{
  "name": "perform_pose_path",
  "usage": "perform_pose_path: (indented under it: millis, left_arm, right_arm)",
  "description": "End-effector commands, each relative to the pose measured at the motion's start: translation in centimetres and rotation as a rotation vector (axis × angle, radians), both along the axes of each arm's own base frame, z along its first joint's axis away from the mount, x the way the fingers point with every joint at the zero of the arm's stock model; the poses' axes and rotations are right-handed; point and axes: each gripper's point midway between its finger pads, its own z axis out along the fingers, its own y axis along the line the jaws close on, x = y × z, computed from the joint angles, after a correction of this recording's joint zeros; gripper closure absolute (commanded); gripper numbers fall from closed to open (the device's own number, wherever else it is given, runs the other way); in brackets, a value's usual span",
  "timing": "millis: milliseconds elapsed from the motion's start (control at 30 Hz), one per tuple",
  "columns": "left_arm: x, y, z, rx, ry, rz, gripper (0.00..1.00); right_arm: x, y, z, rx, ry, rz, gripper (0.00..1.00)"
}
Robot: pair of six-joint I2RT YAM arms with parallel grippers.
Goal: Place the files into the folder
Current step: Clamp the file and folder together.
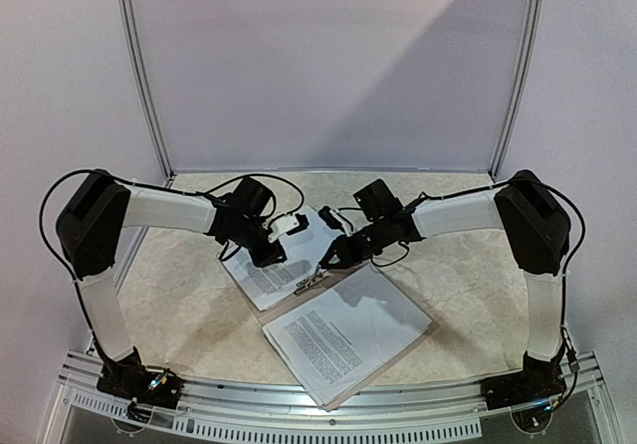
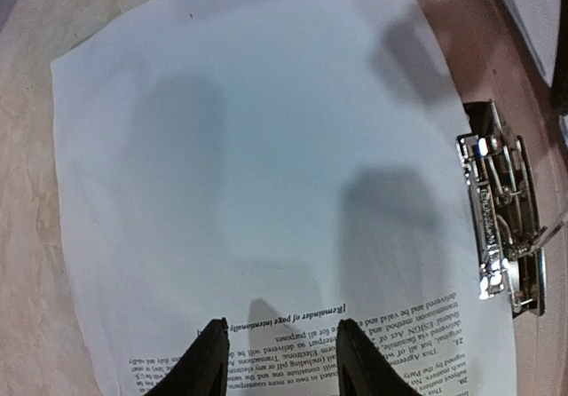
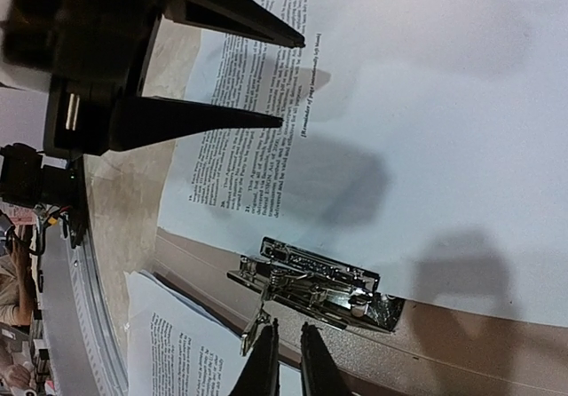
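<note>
The left hand (image 2: 280, 329) hung released, its fingers spread with nothing between them, over the printed end of the files (image 2: 266, 147) that lay on the far-left leaf of the open folder (image 2: 448, 50). The right hand (image 3: 286, 347) was clenched to a narrow slit with nothing visibly caught in it, right at the silver clip (image 3: 311, 281) along the folder's middle fold. More printed sheets (image 1: 343, 336) lay on the near-right leaf, and the folder rested flat in the middle of the mottled counter (image 1: 179, 295).
</note>
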Motion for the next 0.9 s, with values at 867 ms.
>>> perform_pose_path:
  millis: [867]
  left_arm:
    - [-1.7, -0.5, -3.4, 0.03, 0.071, -0.046, 0.56]
  right_arm:
    - [-1.2, 0.8, 1.0, 0.007, -0.009, 0.036, 0.89]
